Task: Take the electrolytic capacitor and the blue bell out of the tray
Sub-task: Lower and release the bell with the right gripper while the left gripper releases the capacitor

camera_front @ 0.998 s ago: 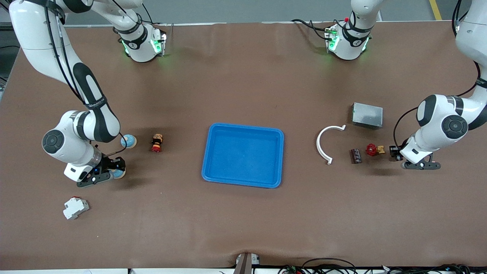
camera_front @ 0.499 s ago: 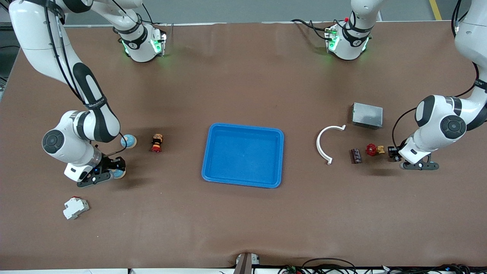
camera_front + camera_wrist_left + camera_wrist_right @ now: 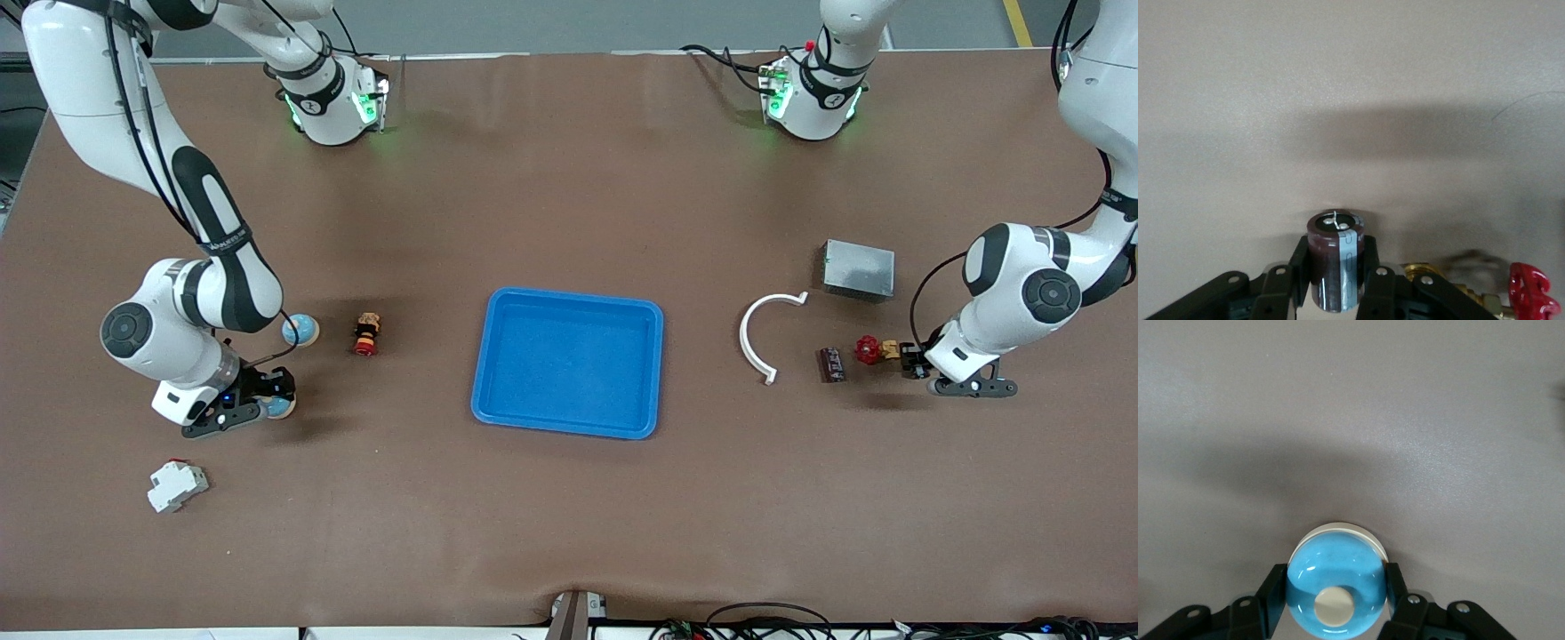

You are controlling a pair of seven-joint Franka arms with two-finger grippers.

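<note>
A: Which step is this? The blue tray looks emptied.

B: Placement. An electrolytic capacitor is pinched in the left pincer, a blue bell in the right pincer, both low over the tabletop. Release is probably needed next.

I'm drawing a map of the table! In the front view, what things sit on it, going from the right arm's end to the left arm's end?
White breaker, loose blue bell, red-and-yellow button, blue tray, white curved piece, dark capacitor lying on the table, red valve.
</note>
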